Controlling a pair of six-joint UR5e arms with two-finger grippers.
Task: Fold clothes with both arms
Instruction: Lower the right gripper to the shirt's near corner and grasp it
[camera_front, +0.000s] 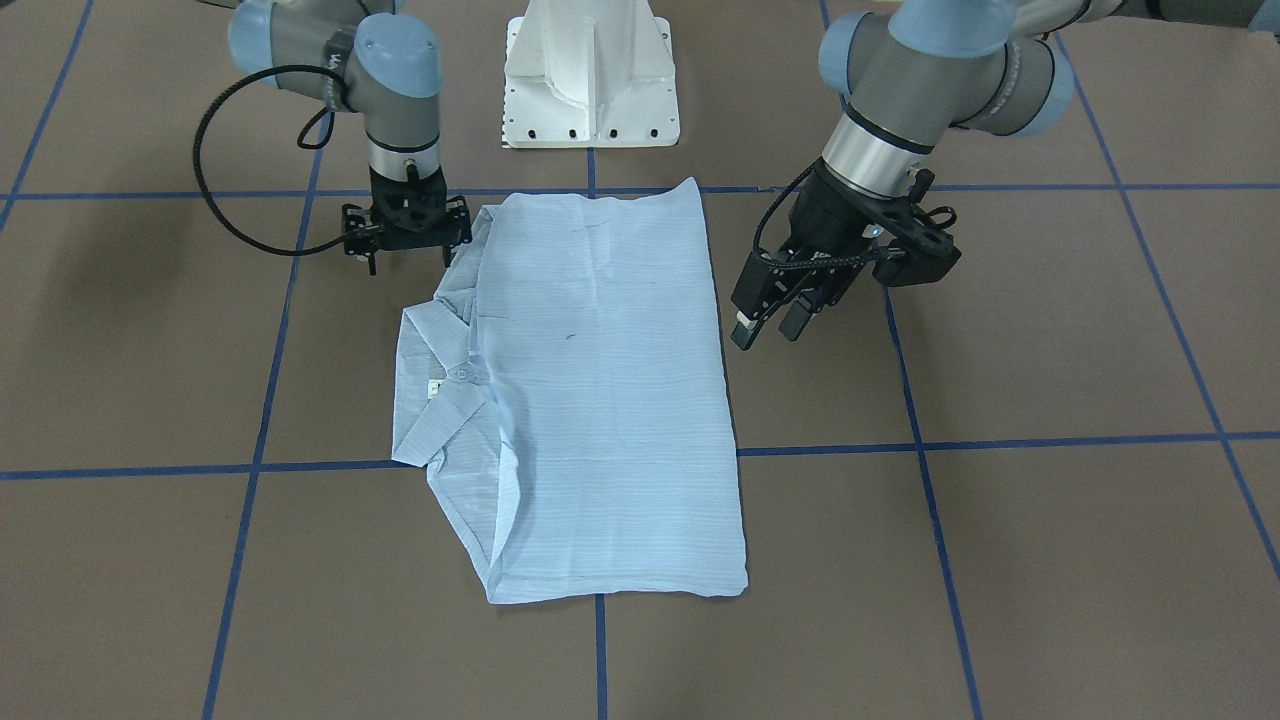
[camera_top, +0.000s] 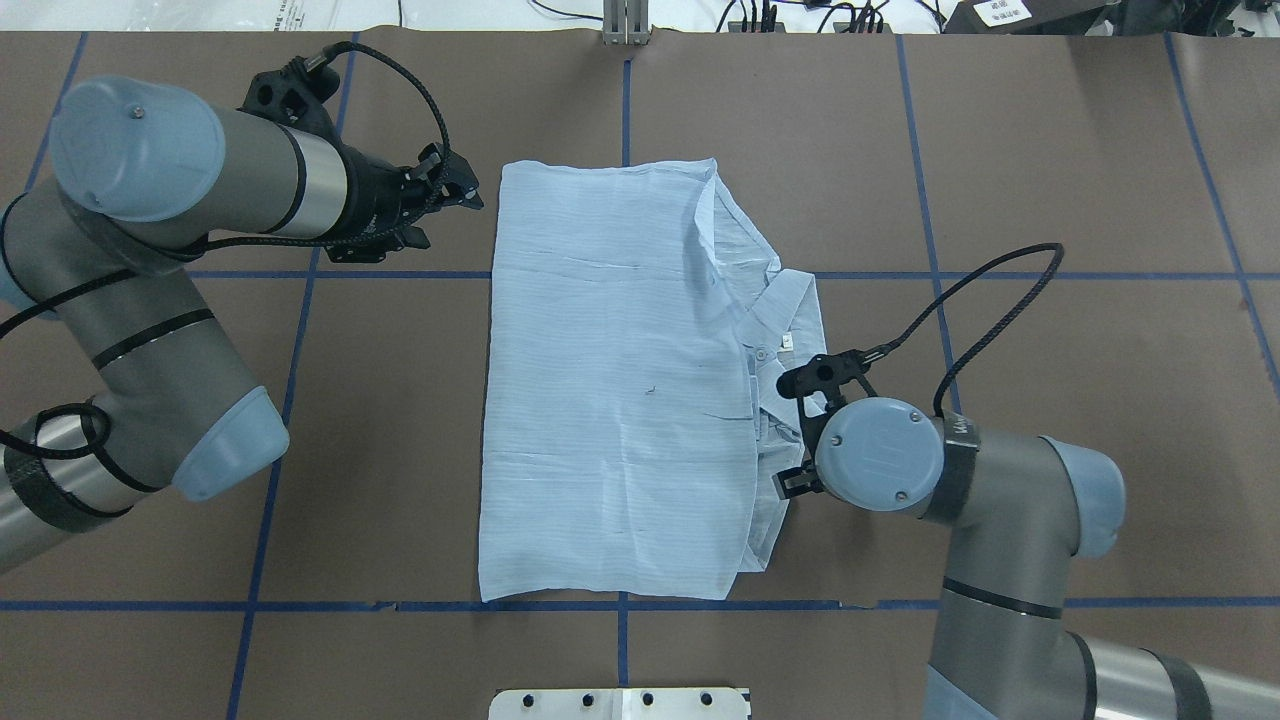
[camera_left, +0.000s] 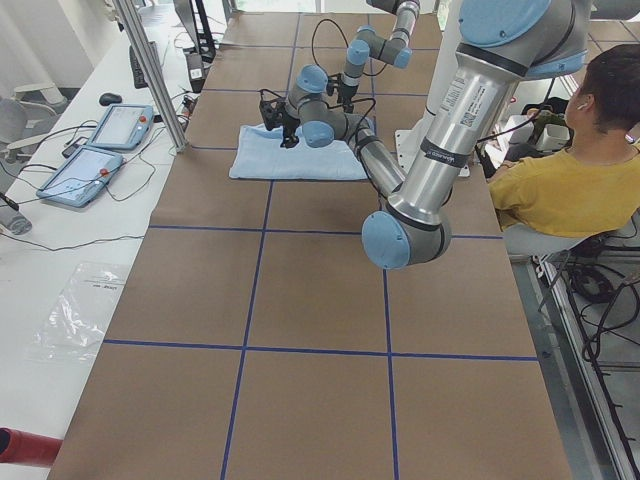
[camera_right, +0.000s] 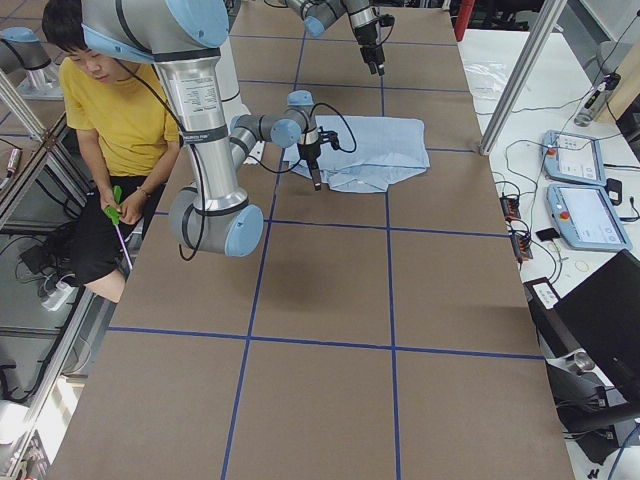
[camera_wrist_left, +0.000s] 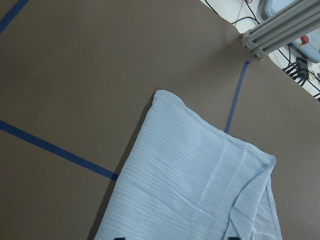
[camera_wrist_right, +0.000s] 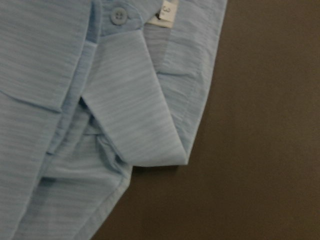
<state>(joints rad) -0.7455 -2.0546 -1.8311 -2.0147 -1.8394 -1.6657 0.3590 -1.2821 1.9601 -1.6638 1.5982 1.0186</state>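
**A folded blue shirt lies flat between two arms**

A brown counter (camera_top: 1050, 150) is seen, marked into big squares by blue tape lines (camera_top: 350, 606). Nearest the robot, a white base (camera_top: 620, 703) is set at the counter's edge.

Just past it, the right arm (camera_top: 1010, 490) is bent over the near right side of the shirt (camera_top: 610, 400). The right fingers (camera_front: 405, 240) are pointed straight down at the shirt's right edge, near the collar (camera_top: 785, 310). They are spread wide apart. Whether the cloth is touched by them cannot be told. In the right wrist view, a collar tip, a small white button (camera_wrist_right: 118, 15) and a white label (camera_wrist_right: 167, 12) are seen close up.

The shirt is laid flat in the middle of the counter. It is folded into a long, neat block, with the collar sticking out on the robot's right side.

Farther off, the left arm (camera_top: 250, 185) is stretched toward the far left corner of the shirt. The left fingers (camera_front: 768, 325) are spread apart. They are held above the counter, just beside the shirt but not touching it.

At the far edge of the counter, a metal post (camera_top: 625, 20) is set. Black cables (camera_top: 760, 15) are seen next to it.
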